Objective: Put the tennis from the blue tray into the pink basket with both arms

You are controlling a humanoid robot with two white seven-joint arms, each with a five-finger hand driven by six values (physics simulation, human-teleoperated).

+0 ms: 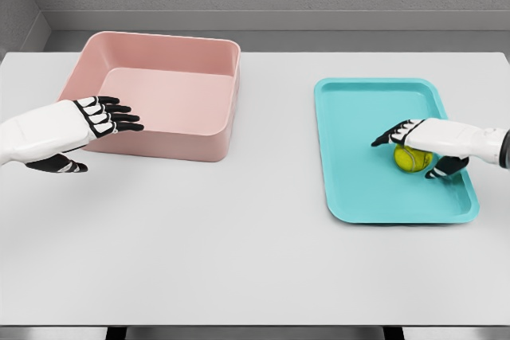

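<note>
The tennis ball (412, 160) lies on the blue tray (358, 189) near the bench's right edge, beneath the right hand (422, 142), whose fingers curl over it. The left hand (94, 119) hovers, fingers spread, beside the pink basket (163, 145).

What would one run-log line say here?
right hand: over tennis ball on blue tray | left hand: open, beside pink basket

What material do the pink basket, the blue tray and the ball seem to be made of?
Pink basket: probably matte plastic, with smooth walls and rounded corners.
Blue tray: likely plastic, slightly glossy, with a moulded raised rim.
Tennis ball: yellow-green, presumably felt; texture too small to confirm.
</note>
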